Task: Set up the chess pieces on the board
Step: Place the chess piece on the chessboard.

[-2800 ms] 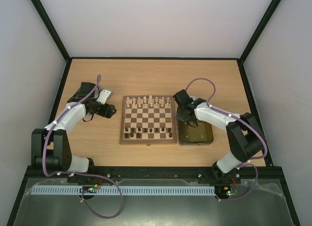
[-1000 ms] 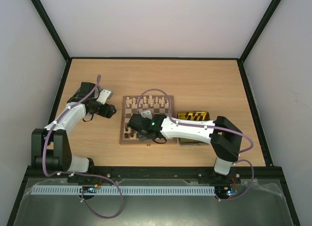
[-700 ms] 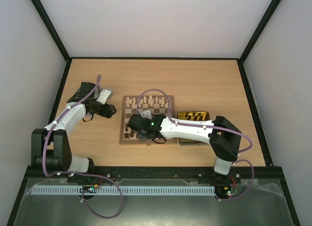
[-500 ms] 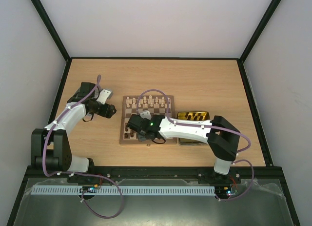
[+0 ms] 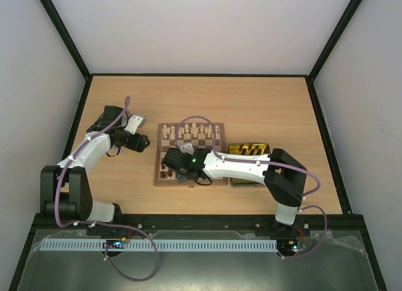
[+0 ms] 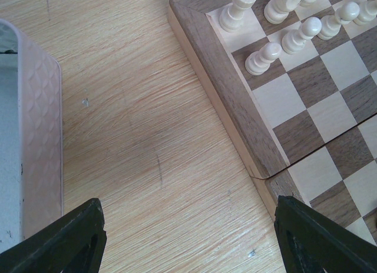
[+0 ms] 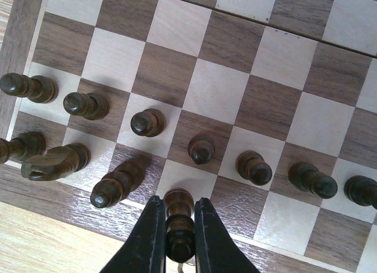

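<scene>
The board (image 5: 164, 154) lies mid-table, with cream pieces (image 5: 188, 131) along its far rows and dark pieces (image 7: 146, 122) along its near rows. My right gripper (image 7: 177, 223) is shut on a dark brown piece (image 7: 178, 220), holding it upright over a light square in the near back row, beside a dark bishop-like piece (image 7: 115, 184). In the top view that gripper (image 5: 178, 168) is over the board's near left part. My left gripper (image 6: 188, 237) is open and empty over bare table, left of the board's rim (image 6: 227, 105); it shows in the top view (image 5: 143, 142) too.
A yellow-lined tin (image 5: 251, 151) lies right of the board under my right arm. A silver tin lid (image 6: 35, 137) lies left of my left gripper, also visible in the top view (image 5: 133, 122). Black frame rails edge the table.
My right arm swung from the tin across to the board's near left with a dark piece, then edged slightly left over the last second. The left arm has not moved.
</scene>
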Robot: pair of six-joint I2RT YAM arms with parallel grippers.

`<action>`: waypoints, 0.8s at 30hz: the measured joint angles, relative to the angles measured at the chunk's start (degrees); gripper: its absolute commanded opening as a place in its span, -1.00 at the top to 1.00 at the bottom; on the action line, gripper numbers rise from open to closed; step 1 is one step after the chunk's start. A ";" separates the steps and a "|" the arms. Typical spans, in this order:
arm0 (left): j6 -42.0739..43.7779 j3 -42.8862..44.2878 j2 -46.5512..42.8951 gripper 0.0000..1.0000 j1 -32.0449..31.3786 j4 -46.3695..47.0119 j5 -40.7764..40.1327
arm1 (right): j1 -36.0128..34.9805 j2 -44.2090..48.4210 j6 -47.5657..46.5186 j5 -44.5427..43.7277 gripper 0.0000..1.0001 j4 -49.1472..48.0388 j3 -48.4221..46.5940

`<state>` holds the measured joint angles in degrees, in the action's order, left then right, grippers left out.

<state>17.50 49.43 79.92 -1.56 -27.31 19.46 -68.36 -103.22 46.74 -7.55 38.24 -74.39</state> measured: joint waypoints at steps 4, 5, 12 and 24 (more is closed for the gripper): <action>0.00 0.00 0.00 -0.58 0.00 0.00 0.00 | 0.00 -0.50 0.00 -0.07 0.96 -0.02 0.00; 0.02 0.00 0.00 -0.58 0.00 0.00 0.00 | 0.00 -0.57 0.00 -0.15 0.96 -0.02 0.00; 0.02 0.00 0.00 -0.58 0.00 0.00 0.00 | 0.00 -0.72 0.00 -0.48 0.96 -0.07 0.00; 0.02 0.00 0.00 -0.58 0.00 0.00 0.02 | 0.00 -0.87 -0.02 -1.42 0.96 -0.04 0.00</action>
<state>17.52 49.43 79.92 -1.56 -27.31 19.49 -68.36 -104.09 46.72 -8.97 38.20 -74.39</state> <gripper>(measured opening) 0.791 0.060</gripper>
